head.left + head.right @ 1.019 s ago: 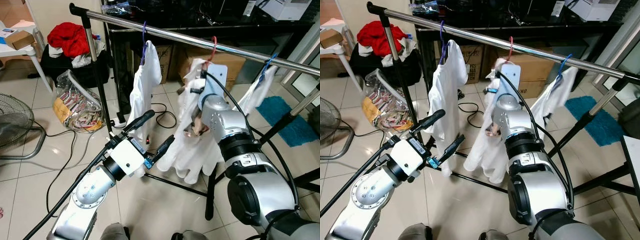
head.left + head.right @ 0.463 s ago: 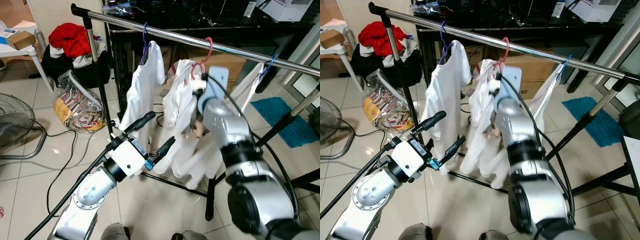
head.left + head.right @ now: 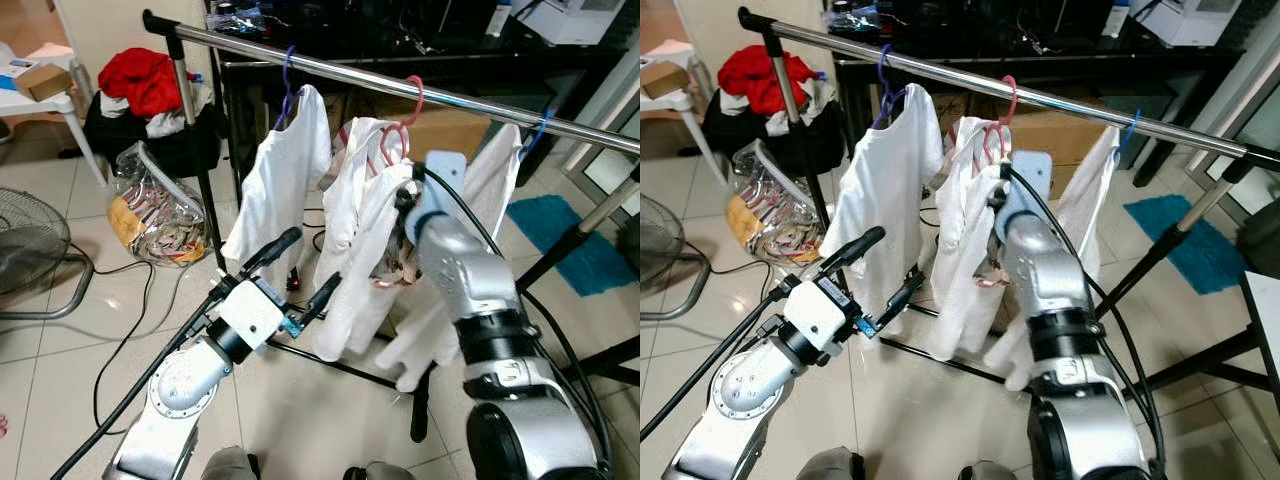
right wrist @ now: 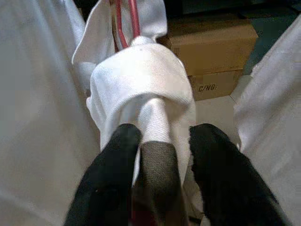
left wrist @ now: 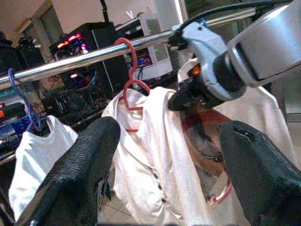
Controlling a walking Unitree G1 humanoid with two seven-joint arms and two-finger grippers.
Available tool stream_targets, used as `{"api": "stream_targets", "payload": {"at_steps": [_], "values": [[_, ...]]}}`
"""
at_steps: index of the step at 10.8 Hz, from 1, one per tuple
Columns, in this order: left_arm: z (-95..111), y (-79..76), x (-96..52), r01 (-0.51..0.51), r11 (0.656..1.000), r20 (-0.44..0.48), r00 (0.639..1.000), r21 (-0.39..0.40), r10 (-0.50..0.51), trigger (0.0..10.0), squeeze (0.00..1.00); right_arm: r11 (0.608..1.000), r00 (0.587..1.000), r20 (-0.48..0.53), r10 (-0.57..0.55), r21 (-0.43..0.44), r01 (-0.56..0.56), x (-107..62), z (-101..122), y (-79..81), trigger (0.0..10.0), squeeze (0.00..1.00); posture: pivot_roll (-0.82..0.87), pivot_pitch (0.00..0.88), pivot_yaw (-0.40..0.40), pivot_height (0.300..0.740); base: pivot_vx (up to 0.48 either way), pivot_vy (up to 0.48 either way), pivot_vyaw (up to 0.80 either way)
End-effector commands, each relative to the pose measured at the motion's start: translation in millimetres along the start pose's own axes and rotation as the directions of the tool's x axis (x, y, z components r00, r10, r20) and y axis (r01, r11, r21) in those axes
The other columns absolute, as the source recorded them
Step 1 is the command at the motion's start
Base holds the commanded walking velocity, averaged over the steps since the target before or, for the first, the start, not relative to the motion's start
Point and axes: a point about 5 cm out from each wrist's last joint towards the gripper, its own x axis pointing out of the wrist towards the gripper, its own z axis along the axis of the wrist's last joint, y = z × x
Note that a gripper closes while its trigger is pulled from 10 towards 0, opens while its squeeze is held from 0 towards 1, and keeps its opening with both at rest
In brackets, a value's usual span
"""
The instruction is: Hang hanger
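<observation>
I saw the red plastic hanger (image 3: pixel 403 120) hooked over the shiny steel rail (image 3: pixel 470 102), hook up, draped in a crumpled white shirt (image 3: pixel 365 240) — its long axis I could not judge. My right gripper (image 4: pixel 160 155) was open around a fold of that shirt; my left gripper (image 3: pixel 303 272) hovered nearby, fingers spread.

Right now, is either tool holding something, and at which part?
The right tool holds nothing; it is open around a bunched fold of the white shirt on the red hanger. The left tool is open and holds nothing.
</observation>
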Motion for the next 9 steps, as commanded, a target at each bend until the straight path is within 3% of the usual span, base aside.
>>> {"api": "stream_targets", "payload": {"at_steps": [1, 2, 3, 4, 6, 7, 9], "values": [[-1, 0.7, 1.5, -0.013, 1.000, 0.006, 1.000, -0.009, 0.013, 10.0, 0.00, 1.000, 1.000, 0.010, 0.008, -0.015, -0.008, -3.1, 2, -2.8, 10.0, 0.77, 0.04, 0.038, -0.062, 0.740, 0.000, 0.000, 0.00], [-6, 1.8, 1.3, -0.048, 0.998, 0.001, 0.999, -0.039, 0.048, 10.0, 0.00, 0.996, 0.997, 0.059, 0.039, -0.080, -0.034, -7.5, 4, -4.9, 10.0, 0.00, 0.03, 0.032, -0.059, 0.740, 0.000, 0.000, 0.00], [-9, 3.4, 1.1, -0.089, 0.994, 0.000, 0.996, -0.062, 0.089, 10.0, 0.00, 0.989, 0.994, 0.087, 0.065, -0.137, -0.053, -12.0, 3, -7.4, 10.0, 0.00, 0.03, 0.026, -0.056, 0.740, 0.000, 0.000, 0.00], [-14, 4.5, 0.5, -0.141, 0.986, -0.005, 0.990, -0.093, 0.141, 10.0, 0.00, 0.993, 0.992, 0.048, 0.113, -0.052, -0.110, -17.4, -9, -13.3, 10.0, 0.00, 0.03, 0.019, -0.053, 0.740, 0.000, 0.000, 0.00], [-20, 1.7, -0.3, -0.161, 0.982, -0.018, 0.987, -0.098, 0.160, 10.0, 0.00, 0.991, 0.987, 0.087, 0.132, -0.020, -0.130, -23.6, -13, -23.0, 10.0, 0.00, 0.03, 0.000, -0.047, 0.740, 0.000, 0.000, 0.00], [-23, 4.4, 0.5, -0.207, 0.972, -0.022, 0.978, -0.114, 0.206, 10.0, 0.00, 0.981, 0.969, 0.178, 0.169, 0.060, -0.182, -28.5, -8, -26.4, 10.0, 0.00, 0.02, 0.000, -0.043, 0.740, 0.000, 0.000, 0.00], [-26, 11.2, 2.1, -0.287, 0.944, -0.031, 0.958, -0.163, 0.286, 10.0, 0.00, 0.968, 0.928, 0.296, 0.224, 0.044, -0.248, -37.2, -7, -31.4, 10.0, 0.00, 0.01, 0.000, -0.041, 0.740, 0.000, 0.000, 0.00]]}}
